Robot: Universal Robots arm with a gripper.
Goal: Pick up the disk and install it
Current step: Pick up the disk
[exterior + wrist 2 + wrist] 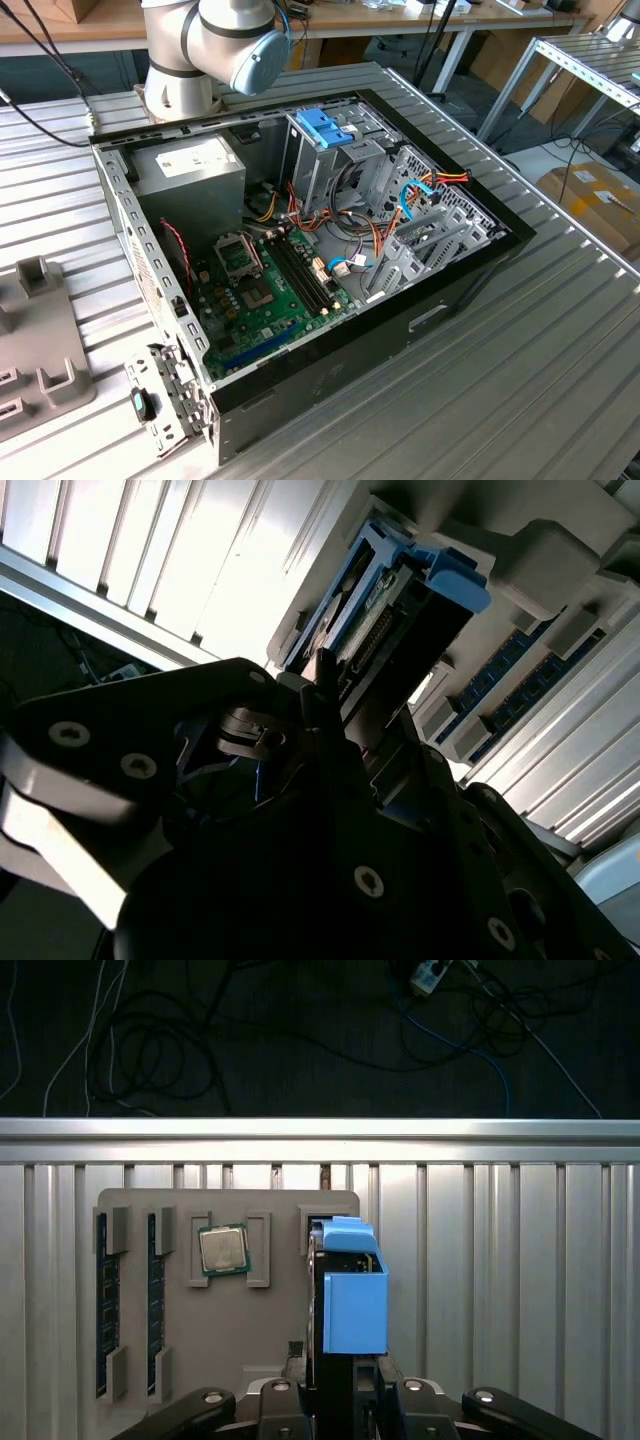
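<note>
The pincer is clamped on the disk, which stands edge-on just ahead of it, above the grey tray. So narrow a hold may let the disk twist and snag the tray.

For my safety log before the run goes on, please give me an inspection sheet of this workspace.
surface: ribbed metal table, bearing a grey parts tray and an open computer case.
job's things: the disk stands on edge at the tray.
clutter: processor chip and memory sticks in the tray.
grippers: gripper at the disk.
cables: loose wires inside the case; dark cords beyond the table edge.
surroundings: workbenches behind.
</note>
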